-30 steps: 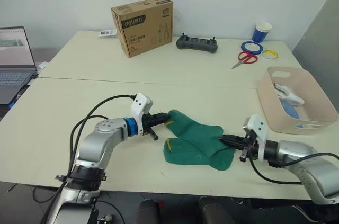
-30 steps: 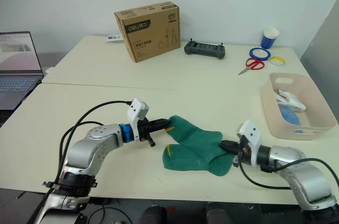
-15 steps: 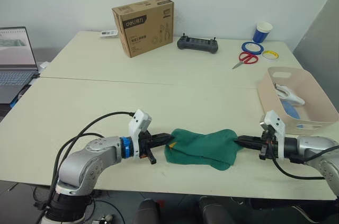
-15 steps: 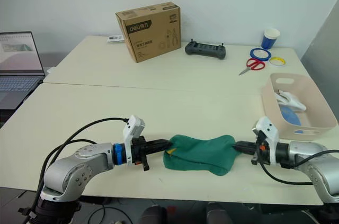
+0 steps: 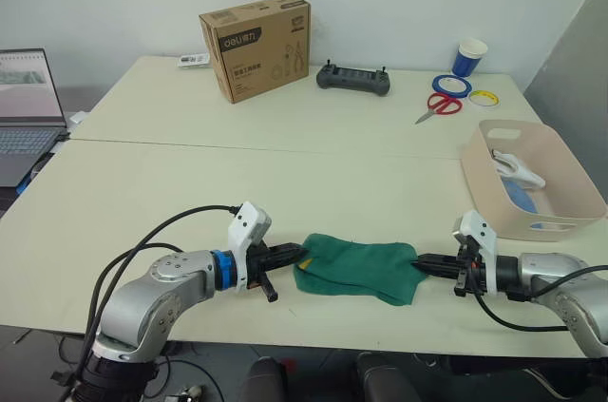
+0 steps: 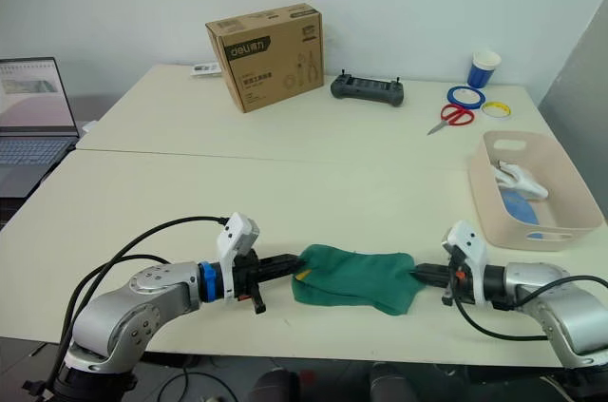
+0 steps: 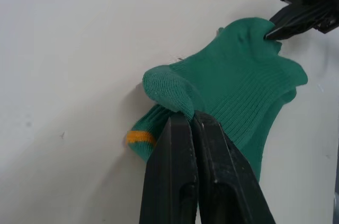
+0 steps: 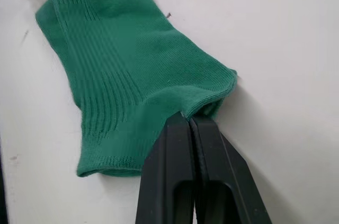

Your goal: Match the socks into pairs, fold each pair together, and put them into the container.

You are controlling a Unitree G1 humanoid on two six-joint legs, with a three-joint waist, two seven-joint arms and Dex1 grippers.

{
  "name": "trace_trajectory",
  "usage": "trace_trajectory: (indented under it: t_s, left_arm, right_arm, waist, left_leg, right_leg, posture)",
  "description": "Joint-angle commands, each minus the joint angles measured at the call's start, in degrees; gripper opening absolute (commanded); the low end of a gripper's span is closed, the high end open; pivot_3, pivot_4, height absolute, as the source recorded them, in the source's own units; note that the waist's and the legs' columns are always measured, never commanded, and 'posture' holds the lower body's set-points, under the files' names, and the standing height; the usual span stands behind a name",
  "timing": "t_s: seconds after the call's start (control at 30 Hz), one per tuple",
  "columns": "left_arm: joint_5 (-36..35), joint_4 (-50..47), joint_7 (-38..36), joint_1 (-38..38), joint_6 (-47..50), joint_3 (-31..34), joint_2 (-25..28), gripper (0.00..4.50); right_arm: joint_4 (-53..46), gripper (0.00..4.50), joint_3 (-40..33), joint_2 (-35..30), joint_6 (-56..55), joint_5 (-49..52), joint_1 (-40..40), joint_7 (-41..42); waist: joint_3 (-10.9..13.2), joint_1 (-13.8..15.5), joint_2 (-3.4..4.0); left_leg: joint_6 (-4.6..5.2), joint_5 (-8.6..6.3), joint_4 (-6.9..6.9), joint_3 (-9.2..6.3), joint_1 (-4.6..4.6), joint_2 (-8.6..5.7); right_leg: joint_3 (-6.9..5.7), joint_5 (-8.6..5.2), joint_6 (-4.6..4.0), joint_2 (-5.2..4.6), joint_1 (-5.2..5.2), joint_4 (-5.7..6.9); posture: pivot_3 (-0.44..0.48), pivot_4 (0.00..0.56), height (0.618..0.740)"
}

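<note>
The dark green socks [image 5: 356, 267], lying near the table's front edge, are pinched at opposite ends by the left gripper [image 5: 296, 253] and right gripper [image 5: 419, 263]; being soft and limp, they are best gripped by edges.

My head's stereo eyes look forward and down over the cream table [image 5: 285, 174]. My wrist cameras sit close, facing each other, sharing the folded dark green socks [image 7: 238, 91].
</note>
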Motion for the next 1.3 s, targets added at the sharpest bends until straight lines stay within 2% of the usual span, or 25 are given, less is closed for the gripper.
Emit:
trace_trajectory:
  t_s: [0.03, 0.1, 0.17, 0.33, 0.47, 0.53, 0.63, 0.7, 0.83, 1.3]
  left_arm:
    - [0.94, 0.65, -0.01, -0.34, -2.92, 0.80, 0.46, 0.90]
    - [-0.38, 2.40, 0.05, -0.80, -2.25, 3.75, 1.16, 1.54]
    - [-0.93, 2.94, -1.25, -0.71, -2.46, 4.99, 2.47, 2.16]
    - [0.65, 2.17, -9.20, -0.20, -9.34, 5.24, 8.69, 2.16]
    - [12.98, 3.48, -16.92, 0.51, -28.93, -1.93, 14.63, 2.16]
    - [15.62, 4.48, -18.37, -0.51, -35.35, -4.40, 13.93, 2.16]
    - [17.28, 5.56, -18.19, -1.76, -39.38, -6.26, 11.63, 2.16]
    - [22.03, 7.96, -17.15, -2.84, -44.48, -9.16, 10.10, 2.16]
    - [23.36, 9.15, -15.89, -4.24, -44.69, -10.68, 7.06, 2.16]
    - [26.03, 10.82, -17.62, -3.93, -45.98, -12.81, 7.29, 2.16]
  right_arm:
    - [0.23, 1.29, -3.00, -0.71, -3.01, -0.75, -0.43, 0.00]
    - [0.06, 2.04, -5.05, -1.83, -3.54, -0.05, 0.07, 0.64]
    - [-0.31, 2.05, -6.46, -2.24, -3.56, 0.71, 0.41, 0.84]
    - [-4.57, 2.05, -9.06, -3.42, -3.65, 2.97, 1.84, 2.52]
    - [-8.82, 2.05, -5.07, -5.54, -12.88, -3.59, 6.63, 6.05]
    - [-9.68, 2.05, -2.57, -5.54, -18.99, -7.53, 8.40, 6.65]
    - [-9.78, 2.05, -0.89, -4.42, -24.41, -10.63, 9.34, 5.92]
    - [-9.22, 2.05, 0.92, -3.47, -31.24, -15.13, 10.01, 4.60]
    - [-8.56, 2.05, 1.94, -2.60, -35.94, -17.89, 11.49, 3.92]
    - [-7.94, 2.05, 5.52, -1.86, -41.98, -24.55, 13.59, 1.77]
  waist:
    - [0.00, -0.01, 0.00]
    - [0.00, 0.00, 0.00]
    - [0.00, -0.04, 0.00]
    - [0.00, -0.01, 0.01]
    - [0.00, 0.09, 0.02]
    - [0.00, 0.12, 0.02]
    - [0.02, 0.10, -0.01]
    - [0.02, 0.11, -0.01]
    - [0.02, 0.07, -0.01]
    - [0.01, 0.11, -0.01]
  left_leg:
    - [0.00, 0.00, 0.00, 0.01, 0.00, 0.00]
    - [0.00, 0.00, 0.00, 0.00, 0.00, 0.00]
    - [0.00, 0.00, -0.01, -0.01, 0.00, 0.00]
    - [0.00, 0.00, -0.02, 0.00, 0.00, 0.01]
    - [0.00, 0.00, -0.05, 0.02, 0.01, 0.01]
    - [-0.01, 0.00, -0.09, 0.13, 0.01, 0.00]
    - [-0.01, 0.00, -0.03, 0.31, 0.00, 0.00]
    - [-0.01, 0.00, 0.00, 0.32, 0.00, 0.01]
    - [-0.01, 0.00, -0.01, 0.31, 0.02, 0.02]
    - [-0.01, 0.00, 0.00, 0.27, 0.03, 0.03]
  right_leg:
    - [0.01, 0.00, 0.00, 0.00, 0.00, 0.00]
    - [0.00, 0.00, 0.00, 0.00, 0.00, 0.00]
    - [0.00, 0.00, 0.00, 0.01, -0.01, 0.01]
    - [-0.01, -0.02, -0.04, 0.01, -0.02, 0.01]
    - [-0.02, -0.14, -0.23, -0.01, -0.02, -0.03]
    - [-0.01, -0.17, -0.28, -0.09, -0.01, -0.05]
    - [0.07, -0.19, -0.31, -0.16, -0.01, -0.06]
    - [0.09, -0.17, -0.28, -0.15, -0.01, -0.06]
    - [0.08, -0.10, -0.14, -0.12, 0.00, -0.03]
    - [0.04, -0.08, -0.11, -0.11, 0.01, 0.01]
  posture:
    - [0.000, 0.150, 0.740]
    - [0.000, 0.150, 0.740]
    - [0.000, 0.150, 0.740]
    - [0.000, 0.150, 0.740]
    - [0.000, 0.150, 0.740]
    - [0.000, 0.150, 0.740]
    - [0.000, 0.150, 0.740]
    - [0.000, 0.150, 0.740]
    - [0.000, 0.150, 0.740]
    - [0.000, 0.150, 0.740]
